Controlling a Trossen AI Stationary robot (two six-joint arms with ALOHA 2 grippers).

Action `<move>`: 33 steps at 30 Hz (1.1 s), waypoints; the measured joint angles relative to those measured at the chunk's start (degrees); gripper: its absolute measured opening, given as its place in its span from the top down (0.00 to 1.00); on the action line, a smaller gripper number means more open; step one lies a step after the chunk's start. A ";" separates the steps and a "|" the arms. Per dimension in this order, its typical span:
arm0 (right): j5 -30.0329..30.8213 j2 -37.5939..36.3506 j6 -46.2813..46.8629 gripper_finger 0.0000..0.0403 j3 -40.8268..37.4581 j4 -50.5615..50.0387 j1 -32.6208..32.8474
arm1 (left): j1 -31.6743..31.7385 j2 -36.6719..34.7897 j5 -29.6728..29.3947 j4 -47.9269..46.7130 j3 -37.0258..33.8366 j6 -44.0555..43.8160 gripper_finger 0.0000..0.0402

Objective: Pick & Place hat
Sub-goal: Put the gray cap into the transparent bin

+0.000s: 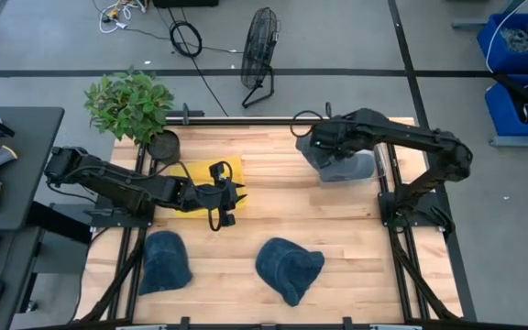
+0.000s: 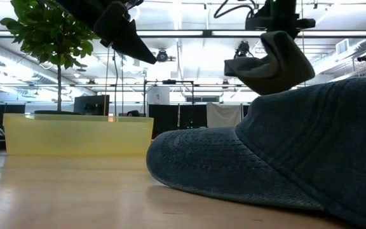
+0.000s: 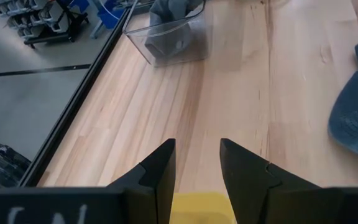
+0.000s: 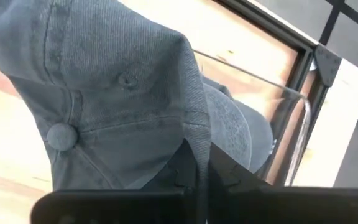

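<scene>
a plant point(image 1: 128, 103) stood at the table's point(image 1: 337, 229) far left corner. just beside it lay a yellow tray point(image 1: 211, 174), near the left edge. the left gripper point(image 1: 230, 205) hung over the tray's right end, its jaws spread with nothing between them; in the left wrist view the two dark fingers point(image 3: 157, 177) stood apart above bare wood and a strip of yellow.

along the near edge lay two blue hats: one point(image 1: 164, 261) toward the near left corner, the other point(image 1: 288, 268) about midway along the edge, and this second hat point(image 2: 284, 152) filled the low view's foreground.

toward the far right corner sat a clear bin point(image 1: 342, 166) with grey hats in it. the right gripper point(image 1: 324, 139) was over the bin's left part, its jaws pinching a grey hat point(image 4: 104, 93) by its edge. in the low view that hat point(image 2: 269, 63) hung in the air, clear of the table, and in the right wrist view the bin's clear wall point(image 4: 291, 130) and another grey hat point(image 4: 232, 130) showed beneath it.
</scene>
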 joint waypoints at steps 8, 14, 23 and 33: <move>-2.61 -6.65 -4.49 0.99 -5.91 -0.03 -5.67 | 0.00 0.00 0.00 -0.03 0.00 -0.09 0.68; -6.63 -11.76 -4.97 0.99 -15.51 -0.12 -10.24 | 0.00 0.00 -0.01 -0.02 0.00 -0.10 0.68; -3.82 -12.48 -6.15 0.99 -26.12 0.19 -16.72 | 0.00 0.02 0.01 0.00 0.02 -1.61 0.68; -0.71 -10.45 -7.21 0.99 -29.02 11.06 -19.61 | 0.00 0.02 0.01 0.02 0.02 -1.33 0.68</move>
